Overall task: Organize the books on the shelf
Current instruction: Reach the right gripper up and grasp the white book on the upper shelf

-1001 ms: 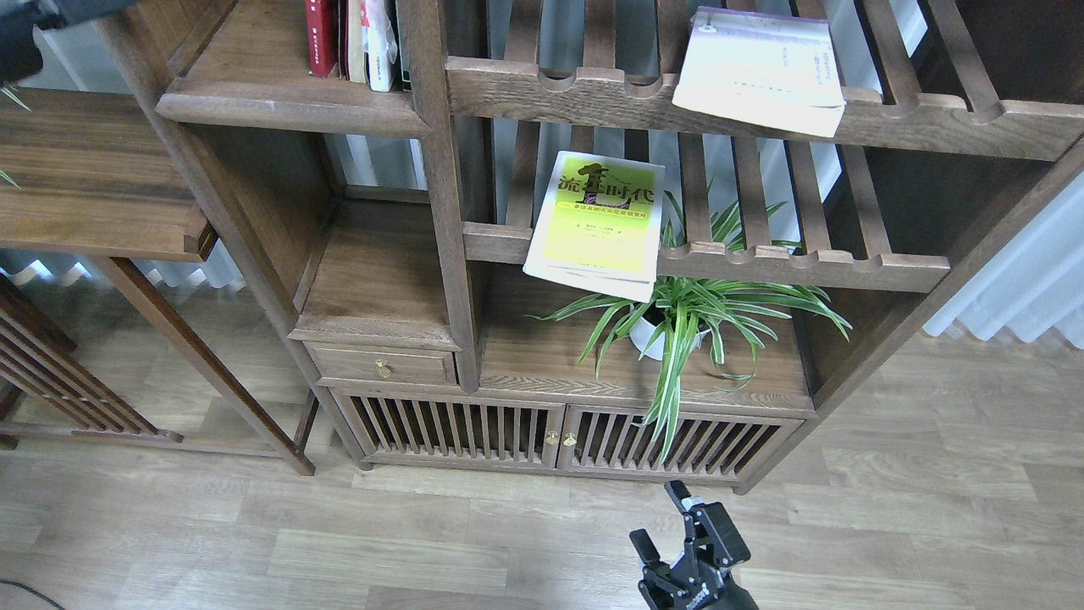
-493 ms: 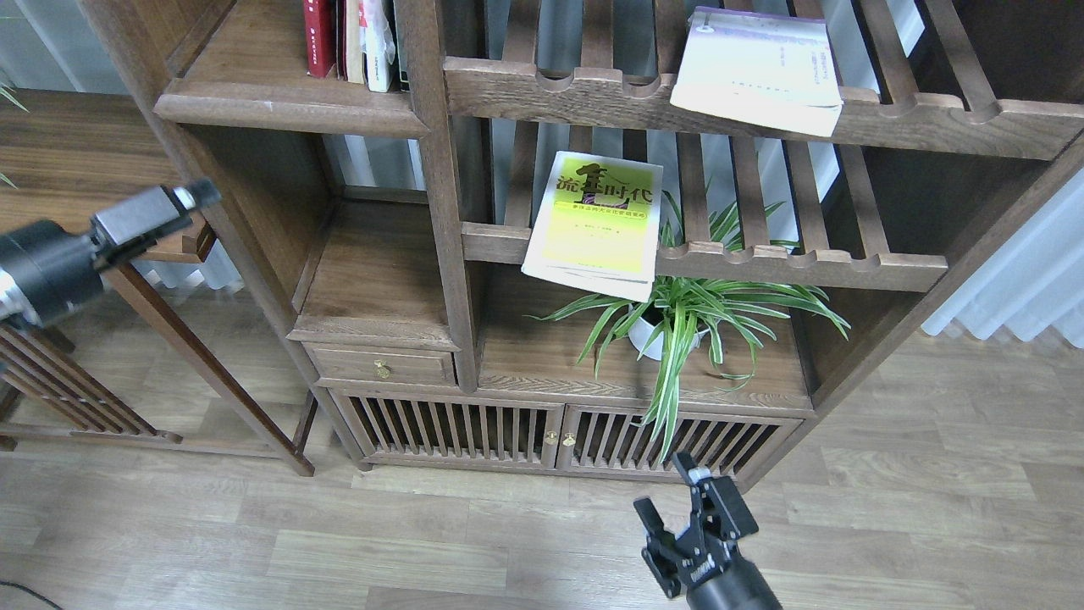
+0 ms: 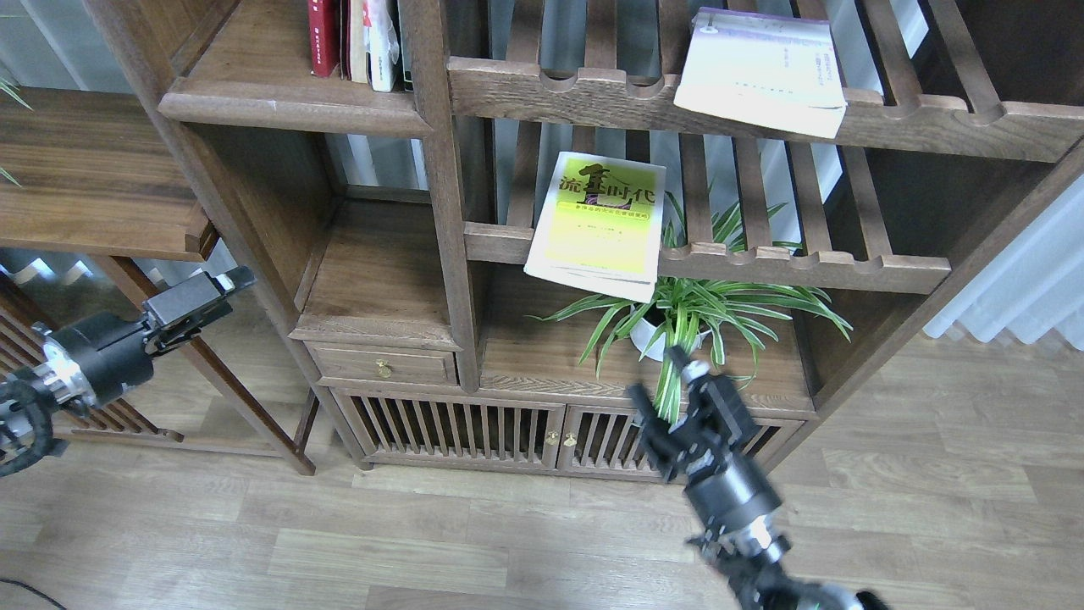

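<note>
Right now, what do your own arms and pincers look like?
Both are black, built from round tube-like segments. The left pincer is a boxy dark-grey block behind silvery tips, with a silver ring and black cables on its arm. The right pincer has two slim black fingers and a pale tip.

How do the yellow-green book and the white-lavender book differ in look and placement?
The yellow-green book has a bold black title; the white-lavender book looks pale with only faint print. The yellow-green one lies on the lower slatted rack, the white-lavender one on the upper rack. Both lie cover-up, overhanging the front rail.
</note>
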Action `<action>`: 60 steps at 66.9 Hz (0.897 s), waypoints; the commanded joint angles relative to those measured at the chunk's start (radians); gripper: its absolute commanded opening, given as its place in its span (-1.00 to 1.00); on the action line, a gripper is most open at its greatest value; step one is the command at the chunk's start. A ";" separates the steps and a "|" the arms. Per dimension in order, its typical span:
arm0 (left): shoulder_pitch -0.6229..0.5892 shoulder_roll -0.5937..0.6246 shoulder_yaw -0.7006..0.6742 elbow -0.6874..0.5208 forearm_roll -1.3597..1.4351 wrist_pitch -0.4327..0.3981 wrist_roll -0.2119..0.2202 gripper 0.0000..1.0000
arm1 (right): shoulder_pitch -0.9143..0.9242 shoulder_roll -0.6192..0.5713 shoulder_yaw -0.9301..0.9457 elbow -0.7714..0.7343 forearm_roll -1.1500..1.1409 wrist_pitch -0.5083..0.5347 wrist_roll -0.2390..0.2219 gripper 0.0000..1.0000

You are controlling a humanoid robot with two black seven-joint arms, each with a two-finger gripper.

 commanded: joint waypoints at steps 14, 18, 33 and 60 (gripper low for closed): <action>-0.002 -0.064 -0.085 0.022 0.058 0.000 0.001 1.00 | 0.269 0.010 0.085 0.034 -0.002 -0.259 0.023 0.98; -0.002 -0.064 -0.085 0.022 0.058 0.000 -0.001 1.00 | 0.308 0.019 0.080 0.027 -0.007 -0.293 0.032 0.98; -0.002 -0.059 -0.116 0.021 0.060 0.000 0.001 1.00 | 0.463 0.041 0.086 -0.012 -0.010 -0.345 0.067 0.98; -0.001 -0.050 -0.185 0.020 0.062 0.000 0.001 1.00 | 0.525 0.018 0.134 -0.173 -0.027 -0.368 0.069 0.95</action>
